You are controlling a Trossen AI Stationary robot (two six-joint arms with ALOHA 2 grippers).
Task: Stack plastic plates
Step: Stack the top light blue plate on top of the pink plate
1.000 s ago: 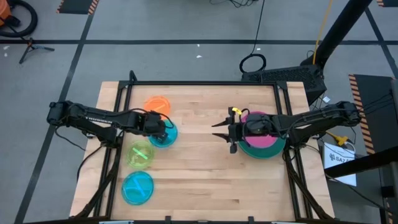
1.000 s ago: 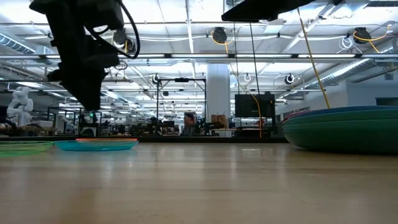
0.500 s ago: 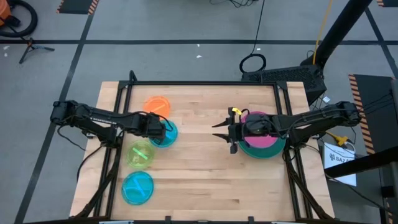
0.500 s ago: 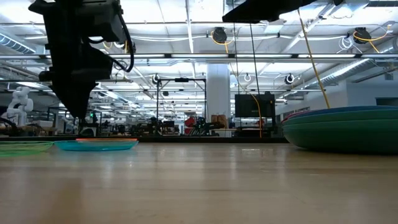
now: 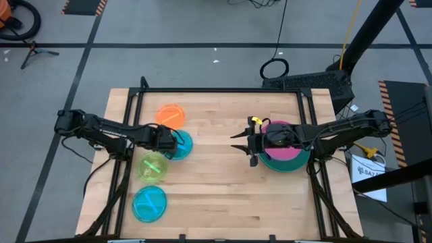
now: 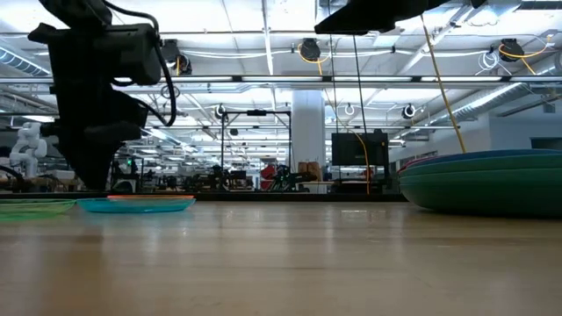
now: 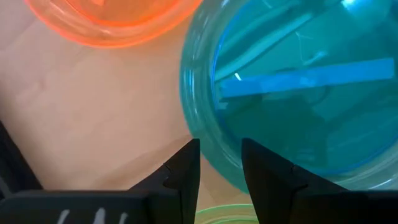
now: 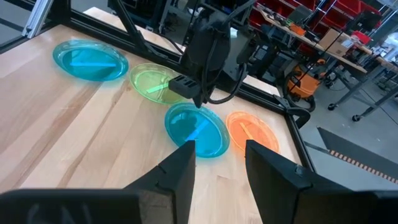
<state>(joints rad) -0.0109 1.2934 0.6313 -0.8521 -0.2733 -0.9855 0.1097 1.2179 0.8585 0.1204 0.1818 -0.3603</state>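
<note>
Hovering at the rim of a small cyan plate (image 5: 179, 144) near the table's (image 5: 216, 196) left edge, the left gripper (image 7: 219, 163) has its fingers parted astride that rim, not yet clamped. An orange plate (image 5: 170, 115), a lime plate (image 5: 152, 168) and another cyan plate (image 5: 148, 203) lie nearby. The right gripper (image 5: 237, 144), open and empty, waits beside the magenta-topped stack (image 5: 287, 156) near the right edge.

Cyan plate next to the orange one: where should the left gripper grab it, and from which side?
Take the cyan plate by its raised rim on the edge toward the lime plate, coming from above. It lies flat on the table, so only the thin lip offers a pinch. The left gripper already hangs over that edge, jaws apart. The orange plate crowds the far side.
</note>
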